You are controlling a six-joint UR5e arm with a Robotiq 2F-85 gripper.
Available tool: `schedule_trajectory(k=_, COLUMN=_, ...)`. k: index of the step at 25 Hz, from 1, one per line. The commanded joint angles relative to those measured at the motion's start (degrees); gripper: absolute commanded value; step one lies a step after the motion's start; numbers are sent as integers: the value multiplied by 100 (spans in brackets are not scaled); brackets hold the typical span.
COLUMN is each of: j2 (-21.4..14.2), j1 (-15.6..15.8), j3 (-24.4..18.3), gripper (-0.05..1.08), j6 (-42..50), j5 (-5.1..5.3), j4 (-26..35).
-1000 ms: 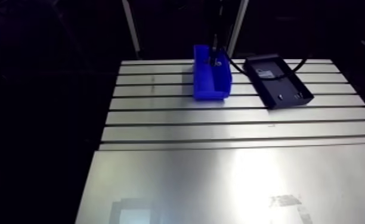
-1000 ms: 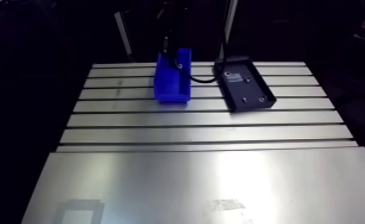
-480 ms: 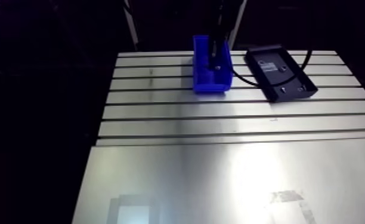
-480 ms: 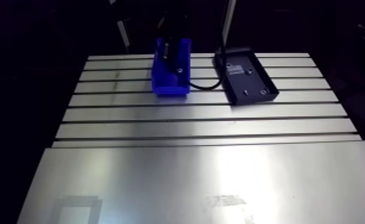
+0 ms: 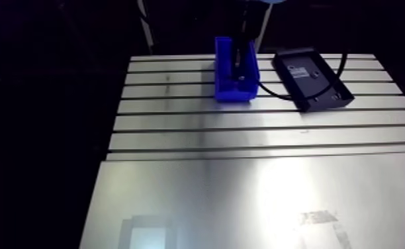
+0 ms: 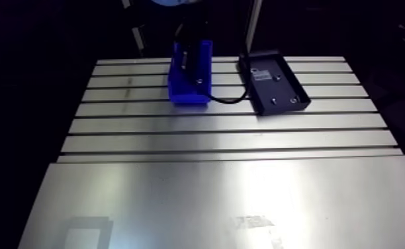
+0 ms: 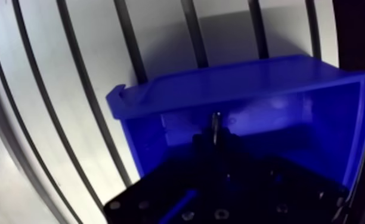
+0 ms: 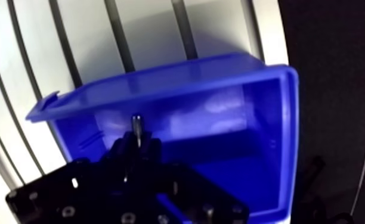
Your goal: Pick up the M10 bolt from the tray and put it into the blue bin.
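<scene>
- The gripper [image 7: 216, 140] has sunk deeper into the blue bin [image 7: 220, 80], its fingers clenched on the M10 bolt [image 7: 216, 120].
- Only the release seems left; the black tray [image 5: 319, 87] sits to the right.

This is a robotics lab or machine workshop bench, not a home or office. The blue bin [image 5: 234, 96], a moulded plastic parts bin of the kind used for sorting hardware, stands on a slotted aluminium table [image 5: 179, 122] whose long parallel T-slots run under it, as on a fixturing bed. Near the bin, on the same slotted surface, lies a shallow black tray [image 5: 324, 86]. Well apart from the bin, toward the arm camera, a smooth bare metal plate [image 5: 245, 199] covers the table. Over the bin, a black robot gripper [image 7: 216, 136] pinches a small steel bolt [image 7: 216, 119].
</scene>
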Motion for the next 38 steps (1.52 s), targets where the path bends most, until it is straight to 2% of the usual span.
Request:
schedule_trajectory(k=1, j2=6, j1=7, j3=9, gripper=68, j6=-1, j5=0, j4=-9)
schedule_trajectory(k=5, j2=6, j1=-11, j3=35, gripper=24, j6=-1, j5=-9, j4=-44)
schedule_trajectory(k=7, j2=6, j1=-28, j3=88, gripper=2, j6=25, j5=-9, j4=-317)
schedule_trajectory(k=9, j2=-3, j1=-20, j3=132, gripper=1, j6=16, j5=-35, j4=-510)
schedule_trajectory(k=13, j2=-73, j1=-2, j3=141, gripper=1, j6=16, j5=-115, j4=-466)
schedule_trajectory(k=21, j2=-346, j1=-11, j3=-52, gripper=1, j6=87, j5=-115, j4=97)
schedule_trajectory(k=25, j2=-486, j1=-20, j3=-360, gripper=1, j6=201, j5=-106, j4=624)
schedule_trajectory(k=31, j2=-688, j1=-20, j3=-1063, gripper=1, j6=799, j5=-97, j4=1820)
schedule_trajectory(k=38, j2=-987, j1=33, j3=-1758, gripper=1, j6=2249, j5=-97, j4=2734)
